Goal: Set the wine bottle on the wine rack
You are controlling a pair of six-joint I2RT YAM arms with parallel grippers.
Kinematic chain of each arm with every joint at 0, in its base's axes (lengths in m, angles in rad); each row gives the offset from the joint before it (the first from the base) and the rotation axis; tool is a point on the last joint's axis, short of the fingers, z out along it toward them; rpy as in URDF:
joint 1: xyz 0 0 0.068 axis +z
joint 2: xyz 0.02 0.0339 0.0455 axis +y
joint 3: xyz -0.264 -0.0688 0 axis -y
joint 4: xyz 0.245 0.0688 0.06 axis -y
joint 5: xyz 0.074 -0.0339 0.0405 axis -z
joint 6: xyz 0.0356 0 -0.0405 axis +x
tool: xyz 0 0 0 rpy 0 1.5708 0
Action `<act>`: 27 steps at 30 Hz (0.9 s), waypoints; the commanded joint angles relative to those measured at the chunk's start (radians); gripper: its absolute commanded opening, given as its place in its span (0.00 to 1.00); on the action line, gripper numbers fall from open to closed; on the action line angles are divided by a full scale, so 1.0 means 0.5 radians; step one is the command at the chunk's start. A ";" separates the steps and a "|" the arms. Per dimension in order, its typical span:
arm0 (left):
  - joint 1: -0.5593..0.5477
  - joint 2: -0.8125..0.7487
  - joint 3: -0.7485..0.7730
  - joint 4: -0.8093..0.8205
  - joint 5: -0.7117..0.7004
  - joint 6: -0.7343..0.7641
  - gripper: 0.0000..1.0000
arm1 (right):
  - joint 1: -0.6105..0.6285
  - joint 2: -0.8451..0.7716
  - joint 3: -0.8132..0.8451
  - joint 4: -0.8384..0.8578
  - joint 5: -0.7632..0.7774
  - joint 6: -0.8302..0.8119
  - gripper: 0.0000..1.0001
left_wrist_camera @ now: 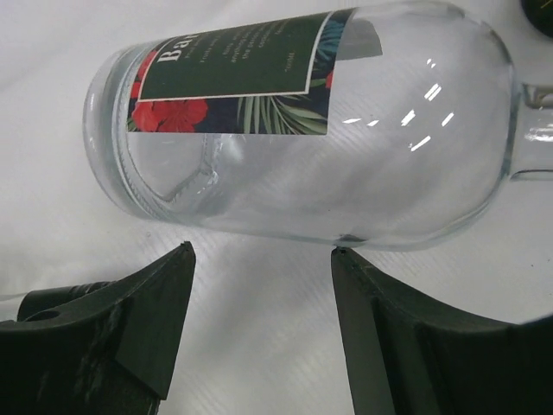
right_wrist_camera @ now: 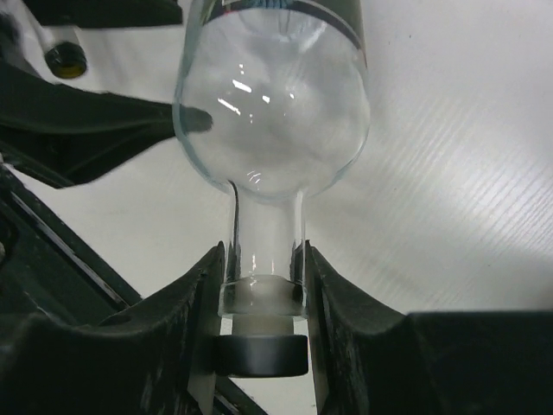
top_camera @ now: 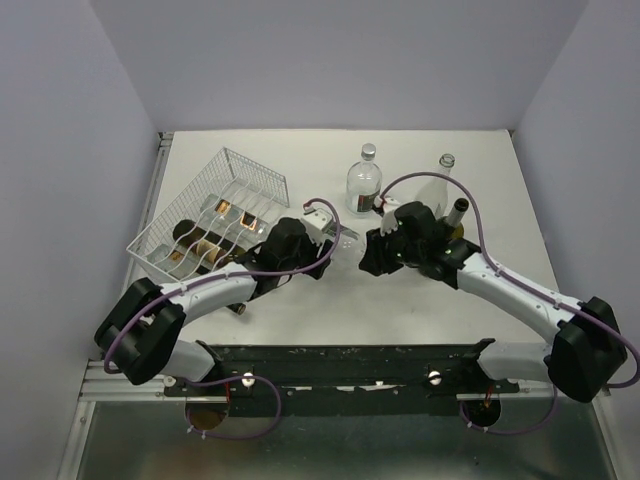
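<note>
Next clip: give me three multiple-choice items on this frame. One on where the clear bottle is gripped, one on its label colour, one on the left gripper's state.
1. Where does the right gripper hold the clear bottle?
A) the neck B) the label C) the base
2. The bottle's label is:
A) plain white B) dark green with red flowers C) yellow
3. The left gripper is:
A) shut on the neck B) fully shut, holding nothing C) open beside the bottle's body

Answers: 1 A, its fingers pinch the neck just above the black cap. 2 B, the left wrist view shows it. 3 C, its fingers stand apart below the body.
</note>
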 commanded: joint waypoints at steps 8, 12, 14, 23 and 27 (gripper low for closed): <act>0.000 -0.501 -0.001 0.145 -0.379 0.170 0.79 | 0.254 0.436 0.072 -0.112 0.328 -0.199 0.01; 0.003 -0.590 0.045 0.103 -0.489 0.240 0.81 | 0.276 0.540 0.066 -0.057 0.426 -0.180 0.00; 0.000 -0.624 0.070 0.084 -0.523 0.262 0.82 | 0.279 0.580 0.045 -0.002 0.423 -0.162 0.01; 0.015 -0.756 0.110 0.044 -0.615 0.375 0.86 | 0.279 0.727 0.038 0.075 0.493 -0.183 0.38; 0.024 -0.808 0.061 0.038 -0.624 0.397 0.86 | 0.279 0.752 0.017 0.146 0.530 -0.199 0.58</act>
